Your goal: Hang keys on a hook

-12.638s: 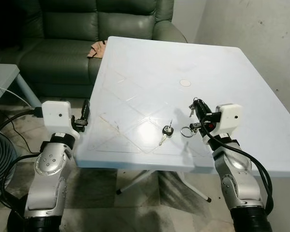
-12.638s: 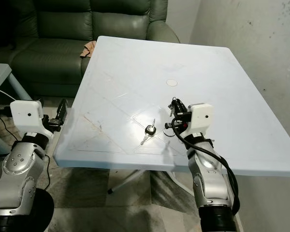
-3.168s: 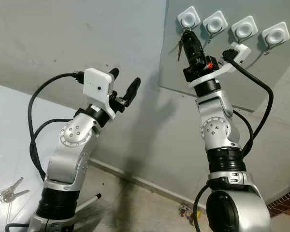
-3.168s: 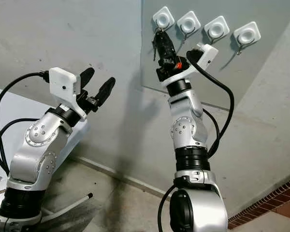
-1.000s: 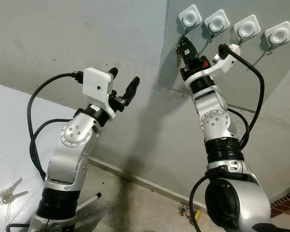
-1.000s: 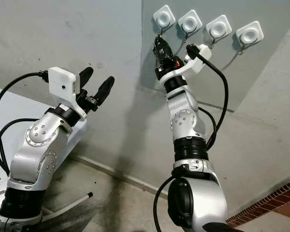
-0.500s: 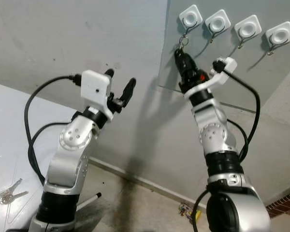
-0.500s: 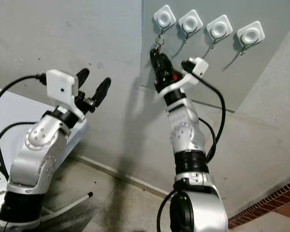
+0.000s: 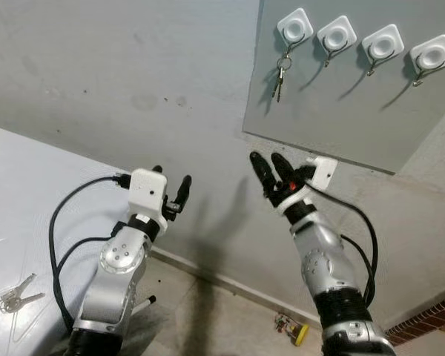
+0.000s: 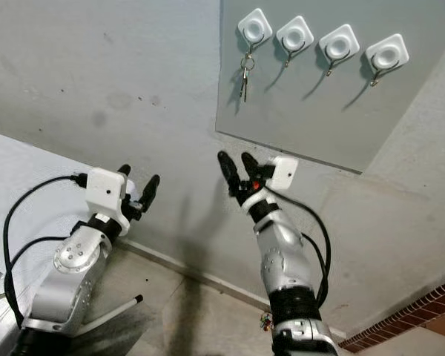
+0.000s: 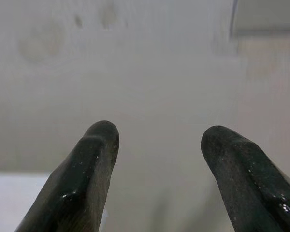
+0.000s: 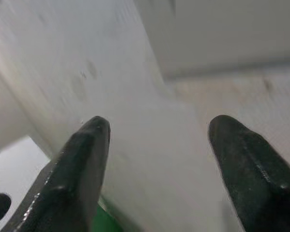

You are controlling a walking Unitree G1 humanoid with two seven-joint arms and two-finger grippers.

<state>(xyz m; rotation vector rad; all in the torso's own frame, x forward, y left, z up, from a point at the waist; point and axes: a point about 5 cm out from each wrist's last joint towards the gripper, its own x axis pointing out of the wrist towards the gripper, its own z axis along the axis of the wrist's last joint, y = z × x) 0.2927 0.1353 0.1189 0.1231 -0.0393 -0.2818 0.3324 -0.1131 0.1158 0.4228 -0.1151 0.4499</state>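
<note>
Keys (image 9: 279, 74) now hang on the hook (image 9: 294, 29); the right end effector (image 9: 270, 169) has dropped away, open and empty. Left end effector (image 9: 170, 189) open too.

My right gripper (image 9: 272, 169) is raised in front of me, fingers spread apart and holding nothing. My left gripper (image 9: 172, 189) is raised lower at my left side, fingers likewise apart and unloaded.
</note>
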